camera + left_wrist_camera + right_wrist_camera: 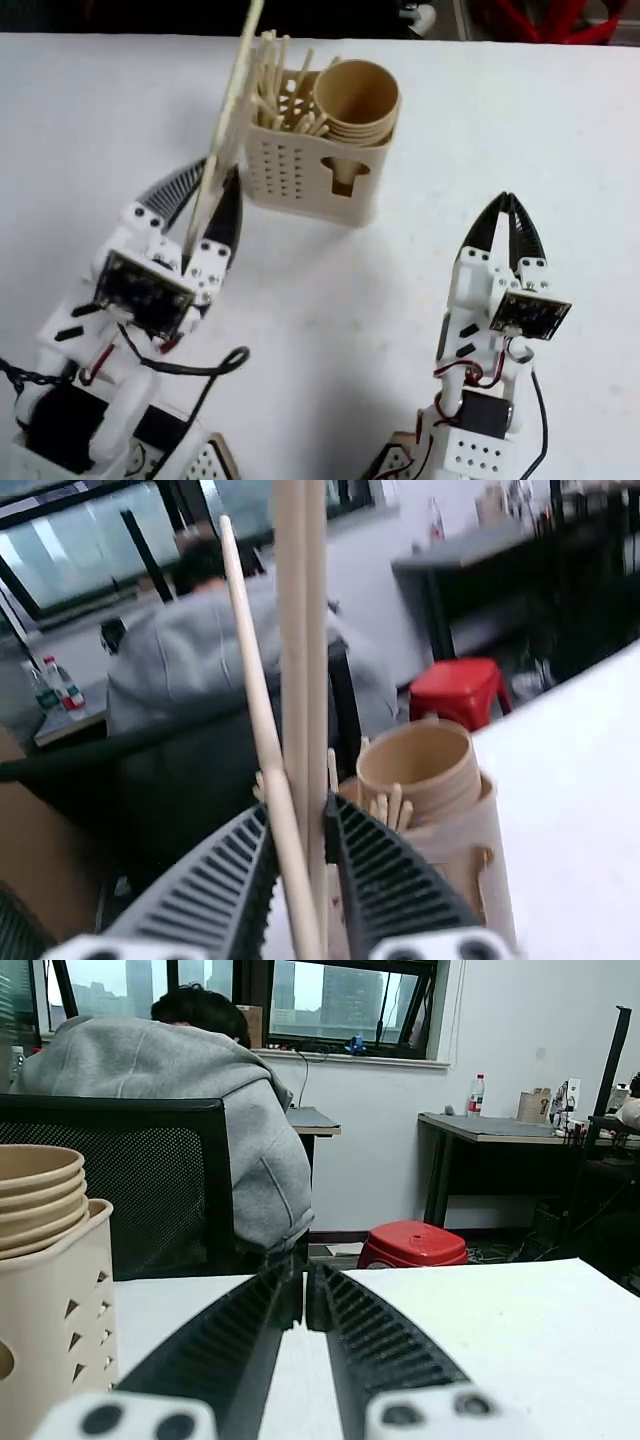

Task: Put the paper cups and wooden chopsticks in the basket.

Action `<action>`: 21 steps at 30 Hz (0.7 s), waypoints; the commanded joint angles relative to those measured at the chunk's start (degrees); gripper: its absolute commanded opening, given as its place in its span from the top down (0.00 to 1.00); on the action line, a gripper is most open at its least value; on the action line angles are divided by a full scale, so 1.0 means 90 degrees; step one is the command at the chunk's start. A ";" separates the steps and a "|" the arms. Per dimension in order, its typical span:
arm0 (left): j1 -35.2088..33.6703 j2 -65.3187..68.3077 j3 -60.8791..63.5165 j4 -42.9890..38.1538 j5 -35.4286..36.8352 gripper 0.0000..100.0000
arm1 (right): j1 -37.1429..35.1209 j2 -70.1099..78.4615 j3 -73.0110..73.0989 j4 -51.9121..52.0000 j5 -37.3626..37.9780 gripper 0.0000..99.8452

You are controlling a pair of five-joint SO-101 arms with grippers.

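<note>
Wooden chopsticks [228,120] rise toward the overhead camera, pinched upright in the left gripper [212,185] just beside the basket [300,170], probably so that their lower ends can clear its rim and drop in. More sticks [278,85] and the stacked paper cups [357,95] already stand inside. Right gripper [508,208], closed and empty, sits over the table [330,300], well apart from the basket.

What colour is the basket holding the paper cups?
The basket is cream, with rows of small holes in its walls; the high view shows it best.
</note>
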 commanded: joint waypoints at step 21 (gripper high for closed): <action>0.0308 0.2916 0.0244 -0.5197 0.0527 0.98 | -0.0190 -0.0015 0.0059 -0.0103 -0.0010 0.98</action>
